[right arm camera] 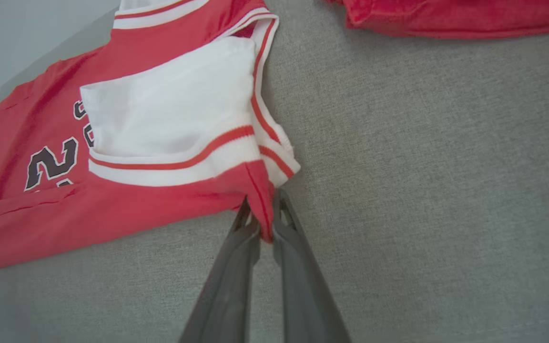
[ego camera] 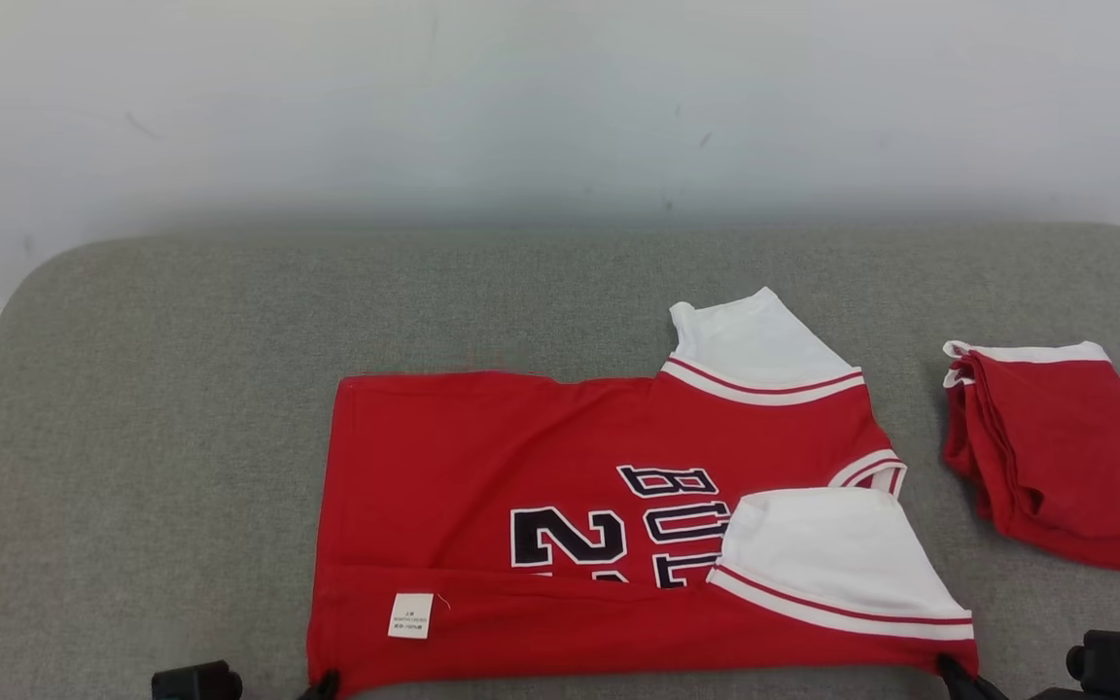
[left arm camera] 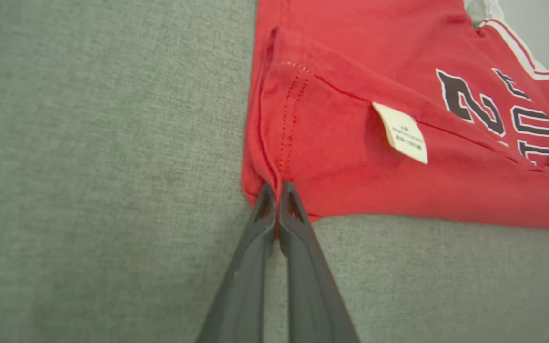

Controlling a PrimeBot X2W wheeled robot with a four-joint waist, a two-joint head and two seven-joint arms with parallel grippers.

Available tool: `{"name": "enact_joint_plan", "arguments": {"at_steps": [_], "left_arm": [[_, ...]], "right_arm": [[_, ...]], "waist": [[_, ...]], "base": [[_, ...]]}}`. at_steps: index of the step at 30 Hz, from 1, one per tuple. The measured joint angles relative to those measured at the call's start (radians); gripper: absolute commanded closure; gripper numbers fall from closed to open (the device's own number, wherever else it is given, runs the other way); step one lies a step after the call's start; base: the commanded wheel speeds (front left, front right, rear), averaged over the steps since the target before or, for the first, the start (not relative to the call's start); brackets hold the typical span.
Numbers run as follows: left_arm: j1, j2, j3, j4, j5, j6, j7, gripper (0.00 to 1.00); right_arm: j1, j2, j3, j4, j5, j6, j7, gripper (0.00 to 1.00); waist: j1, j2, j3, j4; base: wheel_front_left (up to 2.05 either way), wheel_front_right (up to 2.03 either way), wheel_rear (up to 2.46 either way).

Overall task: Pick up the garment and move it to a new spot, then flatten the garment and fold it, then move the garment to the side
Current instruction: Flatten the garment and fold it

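The left gripper (left arm camera: 278, 189) has its two dark fingers pressed together on the hem corner of the jersey (ego camera: 521, 457), pinching a thin ridge of red cloth beside the stitched side seam, low in the centre of the left wrist view. The right gripper (right arm camera: 261, 205) is likewise closed on cloth, clamping the red corner just below the trimmed edge of the near sleeve (ego camera: 832, 544). In the head view both pinch points sit at the bottom edge of the frame, one at each end of the jersey's near side. Between them a strip of the near side lies turned over onto the body, exposing the white care label (ego camera: 411, 615) and covering the lower part of the dark lettering (ego camera: 667, 506). The jersey lies mostly flat, centre to lower centre of the frame, on the grey padded surface (ego camera: 181, 437), with the far sleeve (ego camera: 754, 340) spread outward. A folded red garment (ego camera: 1056, 447) rests well apart at the right edge. Assessment: relocation and flattening appear complete and the first lengthwise fold is under way; the remaining folds and the transfer to the side are outstanding.
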Motion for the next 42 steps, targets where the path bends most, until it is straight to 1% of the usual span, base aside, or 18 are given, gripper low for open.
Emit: {"name": "enact_joint_plan", "arguments": {"at_steps": [6, 8, 12, 14, 17, 18, 19, 20, 21, 22, 23, 26, 27, 33, 38, 40, 42], "left_arm": [[0.077, 0.028, 0.003, -0.112, -0.025, 0.000, 0.030, 1.00], [0.094, 0.040, 0.004, -0.143, -0.028, 0.000, 0.046, 1.00], [0.108, 0.067, 0.000, -0.191, -0.026, 0.003, 0.087, 1.00], [0.118, 0.071, 0.001, -0.216, -0.026, 0.017, 0.105, 1.00], [0.122, 0.079, 0.001, -0.245, -0.015, 0.051, 0.128, 1.00], [0.122, 0.085, 0.002, -0.253, -0.009, 0.062, 0.135, 0.83], [0.122, 0.091, 0.003, -0.262, -0.007, 0.076, 0.140, 0.57], [0.122, 0.099, 0.003, -0.270, -0.003, 0.086, 0.150, 0.25], [0.122, 0.105, 0.004, -0.277, 0.004, 0.095, 0.159, 0.09], [0.123, 0.110, 0.004, -0.285, 0.008, 0.107, 0.164, 0.00], [0.123, 0.114, 0.007, -0.293, 0.008, 0.119, 0.166, 0.00], [0.124, 0.131, 0.018, -0.319, 0.020, 0.149, 0.179, 0.00], [0.124, 0.131, 0.018, -0.319, 0.020, 0.149, 0.179, 0.00], [0.128, 0.157, 0.027, -0.401, 0.064, 0.188, 0.176, 0.00], [0.117, 0.150, 0.058, -0.490, 0.082, 0.206, 0.112, 0.00], [0.105, 0.145, 0.072, -0.521, 0.106, 0.216, 0.081, 0.00], [0.086, 0.127, 0.095, -0.550, 0.118, 0.229, 0.042, 0.00]], "right_arm": [[0.043, 0.002, -0.019, -0.067, 0.010, -0.023, 0.037, 1.00], [0.055, 0.002, -0.024, -0.088, 0.011, -0.026, 0.050, 1.00], [0.072, 0.002, -0.020, -0.099, 0.012, -0.039, 0.086, 1.00], [0.077, 0.003, -0.012, -0.100, 0.012, -0.040, 0.106, 1.00], [0.077, 0.007, -0.005, -0.100, 0.011, -0.049, 0.129, 1.00], [0.077, 0.006, -0.006, -0.098, 0.008, -0.050, 0.132, 1.00], [0.077, 0.006, -0.008, -0.096, 0.004, -0.052, 0.137, 0.65], [0.077, 0.005, -0.010, -0.092, -0.008, -0.058, 0.139, 0.00], [0.077, 0.002, -0.012, -0.087, -0.023, -0.059, 0.147, 0.00], [0.077, -0.002, -0.016, -0.084, -0.035, -0.060, 0.147, 0.00], [0.076, -0.005, -0.022, -0.083, -0.042, -0.066, 0.147, 0.00], [0.071, -0.007, -0.035, -0.082, -0.048, -0.067, 0.147, 0.00], [0.071, -0.007, -0.035, -0.082, -0.048, -0.067, 0.147, 0.00], [0.048, -0.005, -0.055, -0.086, -0.098, -0.075, 0.145, 0.00], [-0.030, 0.014, -0.085, -0.129, -0.108, -0.075, 0.086, 0.00], [-0.062, 0.021, -0.080, -0.147, -0.119, -0.075, 0.061, 0.00], [-0.099, 0.026, -0.066, -0.161, -0.132, -0.076, 0.033, 0.00]], "waist": [[0.0001, 0.0000, 0.012, 0.002], [0.0001, 0.0000, 0.015, 0.004], [0.0002, 0.0000, 0.023, 0.006], [0.0002, 0.0000, 0.027, 0.007], [0.0002, 0.0000, 0.032, 0.008], [0.0001, 0.0000, 0.034, 0.008], [0.0002, 0.0000, 0.036, 0.008], [0.0002, 0.0001, 0.038, 0.008], [0.0001, 0.0000, 0.039, 0.008], [0.0002, 0.0000, 0.040, 0.007], [0.0002, 0.0000, 0.041, 0.007], [0.0002, 0.0000, 0.044, 0.005], [0.0002, 0.0000, 0.044, 0.005], [0.0002, 0.0001, 0.044, 0.005], [0.0002, 0.0001, 0.029, 0.009], [0.0002, 0.0001, 0.022, 0.011], [0.0002, 0.0001, 0.015, 0.013]], "base": [[0.00, 0.00, 0.00], [0.00, 0.00, 0.00], [0.00, 0.00, 0.00], [0.00, 0.00, 0.00], [0.00, 0.00, 0.00], [0.00, 0.00, 0.00], [0.00, 0.00, 0.00], [0.00, 0.00, 0.00], [0.00, 0.00, 0.00], [0.00, 0.00, 0.00], [0.00, 0.00, 0.00], [0.00, 0.00, 0.00], [0.00, 0.00, 0.00], [0.00, 0.00, 0.00], [0.00, 0.00, 0.00], [0.00, 0.00, 0.00], [0.00, 0.00, 0.00]]}}
